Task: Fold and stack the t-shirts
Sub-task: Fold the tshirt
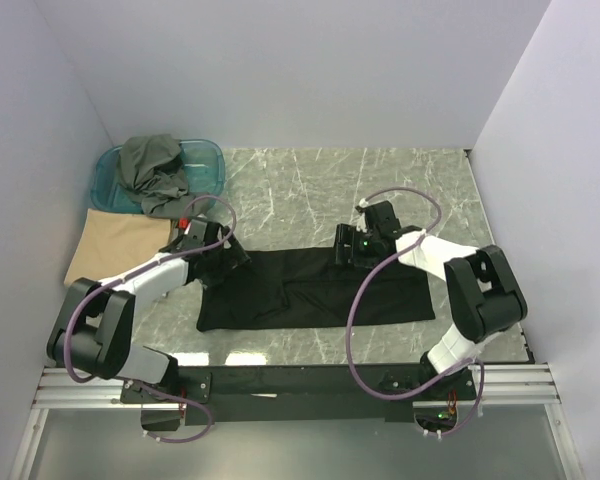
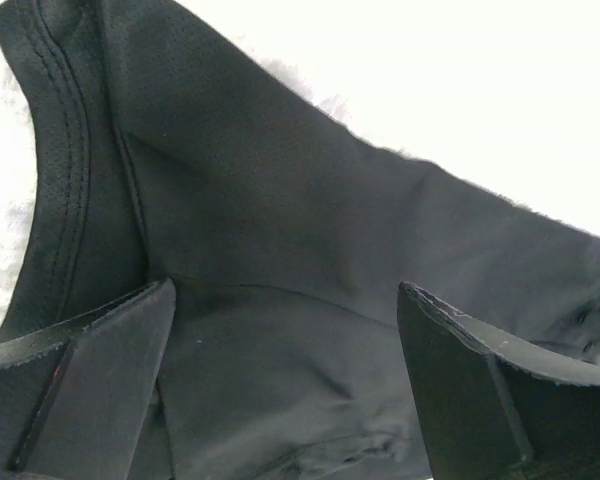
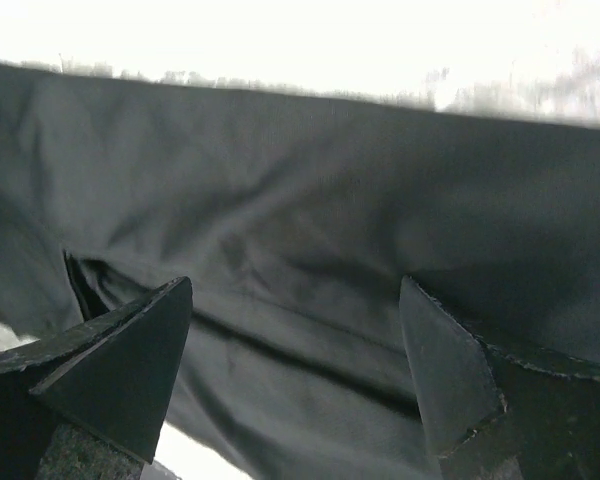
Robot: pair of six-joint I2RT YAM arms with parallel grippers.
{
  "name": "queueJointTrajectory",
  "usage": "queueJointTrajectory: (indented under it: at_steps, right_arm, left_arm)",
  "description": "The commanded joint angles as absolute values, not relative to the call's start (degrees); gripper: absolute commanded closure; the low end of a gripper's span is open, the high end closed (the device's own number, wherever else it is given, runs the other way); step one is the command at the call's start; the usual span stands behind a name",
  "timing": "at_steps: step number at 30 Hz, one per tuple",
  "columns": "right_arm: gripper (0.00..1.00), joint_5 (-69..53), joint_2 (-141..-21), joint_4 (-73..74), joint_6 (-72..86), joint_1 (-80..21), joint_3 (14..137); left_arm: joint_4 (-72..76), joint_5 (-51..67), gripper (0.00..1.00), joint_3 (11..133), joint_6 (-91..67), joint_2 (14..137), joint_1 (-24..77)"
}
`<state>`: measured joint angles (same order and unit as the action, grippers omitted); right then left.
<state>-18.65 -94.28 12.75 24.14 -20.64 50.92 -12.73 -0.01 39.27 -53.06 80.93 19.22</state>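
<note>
The black t-shirt [image 1: 320, 290] lies flat as a wide folded strip on the marble table. My left gripper [image 1: 225, 256] is open over its far left corner; in the left wrist view the gripper [image 2: 287, 290] straddles black cloth [image 2: 280, 190] near a stitched hem. My right gripper [image 1: 348, 246] is open over the shirt's far edge; in the right wrist view the gripper [image 3: 296, 285] stands above a fold of the black cloth [image 3: 300, 170]. The tan-beige t-shirt [image 1: 115, 246] lies folded at the left. The dark grey-olive t-shirt [image 1: 152, 172] is crumpled in the tub.
A translucent teal plastic tub [image 1: 205, 165] stands at the far left corner, behind the tan shirt. White walls enclose the table on the left, back and right. The marble table [image 1: 380, 190] shows bare behind the black shirt.
</note>
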Motion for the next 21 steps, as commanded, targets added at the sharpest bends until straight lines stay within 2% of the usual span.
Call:
queueJointTrajectory:
  at_steps: [1,8,14,21]
  right_arm:
    - [0.1,-20.4,-89.7,13.3,23.3,-20.8,47.1]
    - [0.1,-18.1,-79.8,16.3,23.6,-20.8,40.4]
    - [0.09,-12.8,-72.1,19.8,24.1,-20.6,41.0]
    - [0.07,-8.1,-76.9,20.0,23.7,-12.8,46.1]
  left_arm:
    - [-12.7,-3.2,0.01,41.5,-52.6,82.4,19.2]
    - [-12.8,-4.1,0.01,40.6,-52.3,83.1,17.3]
    - [-11.8,-3.0,0.01,44.1,-50.7,87.9,16.3]
    - [-11.2,-1.6,0.01,55.2,-49.3,99.5,16.3]
